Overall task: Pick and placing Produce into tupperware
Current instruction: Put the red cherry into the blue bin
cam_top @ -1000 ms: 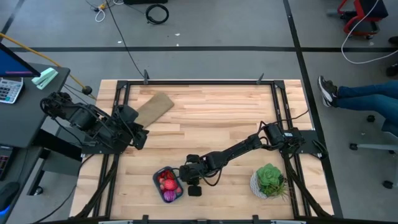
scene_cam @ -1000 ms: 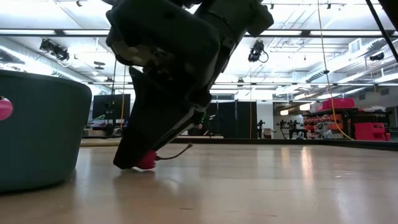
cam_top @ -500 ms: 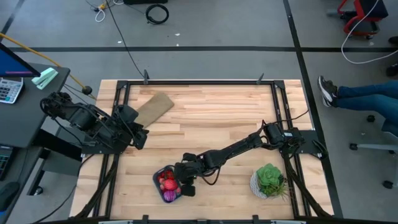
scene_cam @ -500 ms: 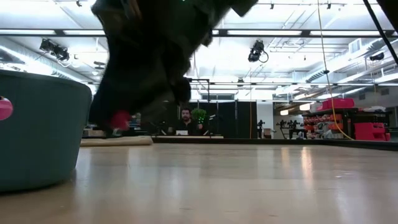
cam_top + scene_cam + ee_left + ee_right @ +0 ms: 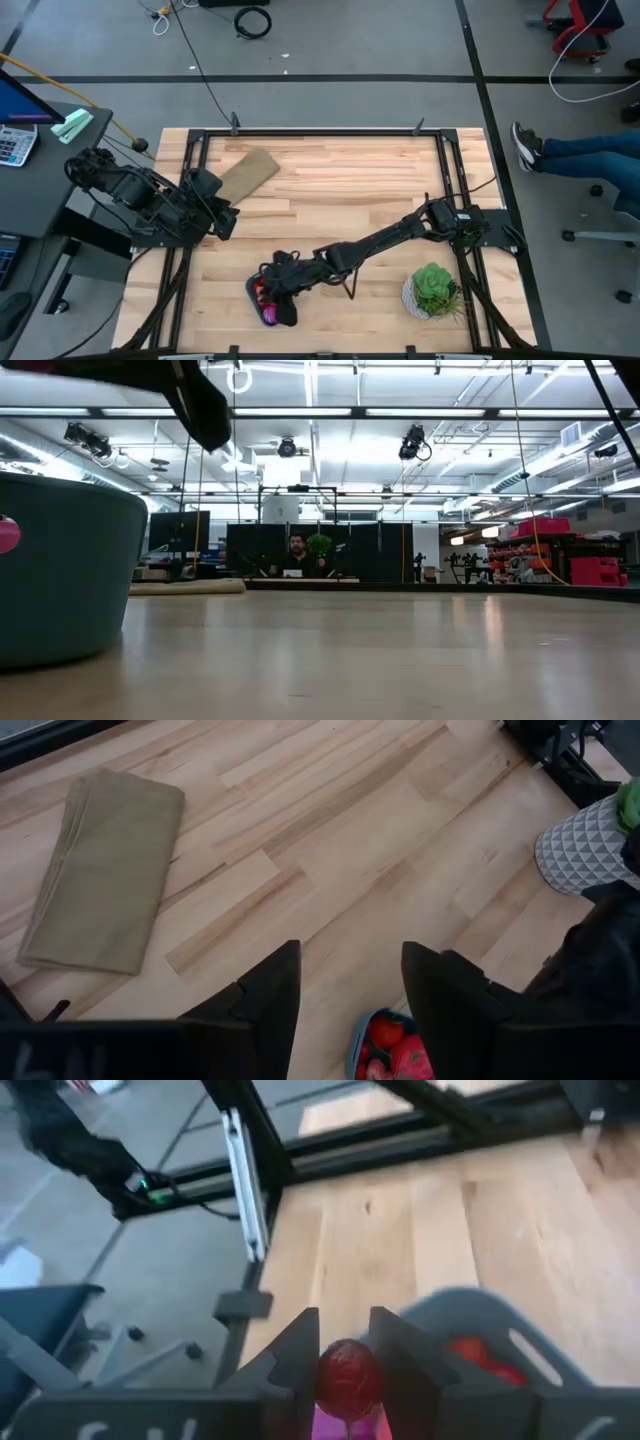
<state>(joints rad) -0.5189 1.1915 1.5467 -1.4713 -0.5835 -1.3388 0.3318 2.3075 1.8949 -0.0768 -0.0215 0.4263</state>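
The left tool (image 5: 222, 222) is being kept parked at the left edge of the desk (image 5: 340, 180), near a folded tan cloth (image 5: 247, 172) lying flat toward the far left corner; its fingers (image 5: 268, 995) are being held spread apart with nothing between them, as the left wrist view shows; nearer the front edge, left of centre, the teal tupperware (image 5: 258, 297) is resting on the desk, and red produce (image 5: 388, 1032) is lying inside it, seen in the left wrist view beside the dark bulk of the other arm; the right tool (image 5: 278, 290) is being held over the tupperware, with the arm stretching back across the desk to its base on the right; in the right wrist view a red berry (image 5: 347, 1370) is being pinched between the two dark fingers (image 5: 294, 1345), above the container's rim (image 5: 470, 1305), with more red pieces (image 5: 470, 1348) visible inside; in the low view the tupperware's wall (image 5: 70, 570) is filling the left side, with a magenta piece (image 5: 8, 533) showing at the picture's edge; farther right, near the front right corner, a green leafy plant (image 5: 435, 283) in a white patterned pot (image 5: 580, 845) is standing well apart from the tupperware.
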